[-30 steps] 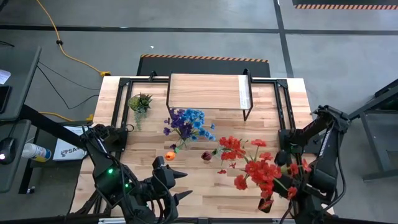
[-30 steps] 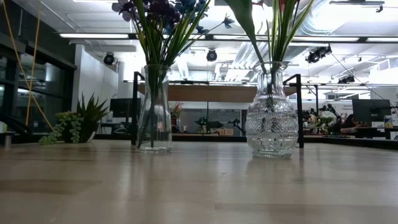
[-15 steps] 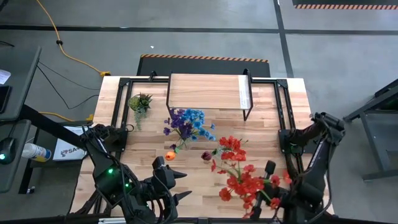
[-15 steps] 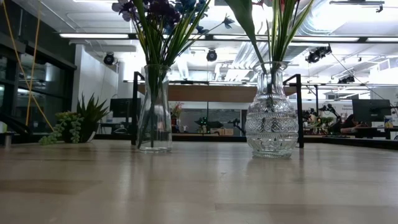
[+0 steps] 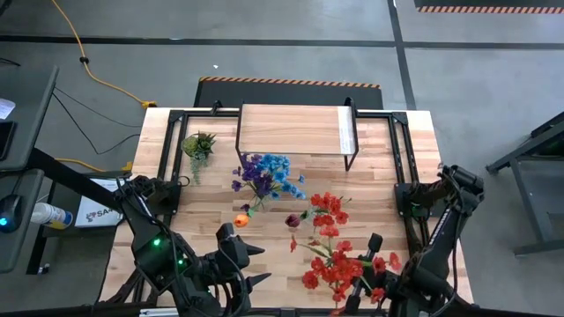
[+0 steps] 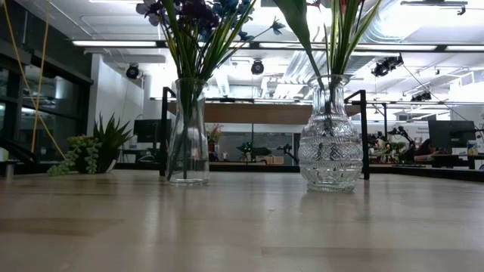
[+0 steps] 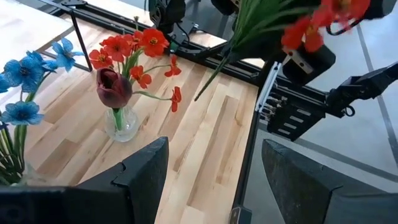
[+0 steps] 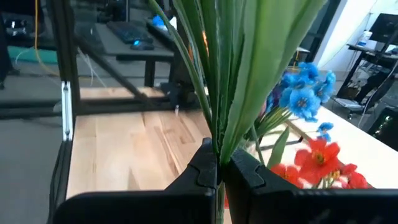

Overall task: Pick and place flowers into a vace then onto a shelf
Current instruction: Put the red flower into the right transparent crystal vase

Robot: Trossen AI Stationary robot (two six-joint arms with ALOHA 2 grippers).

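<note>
Pinching a bunch of red flowers point(image 5: 339, 269) at the lower right, the right gripper point(image 8: 219, 177) risks snagging the round vase point(image 5: 310, 217) above it; the left gripper point(image 5: 254, 262) waits spread at lower left, the shelf point(image 5: 291, 130) empty at top centre.

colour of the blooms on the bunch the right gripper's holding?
Red, on long green stems; the high view shows it best.
</note>
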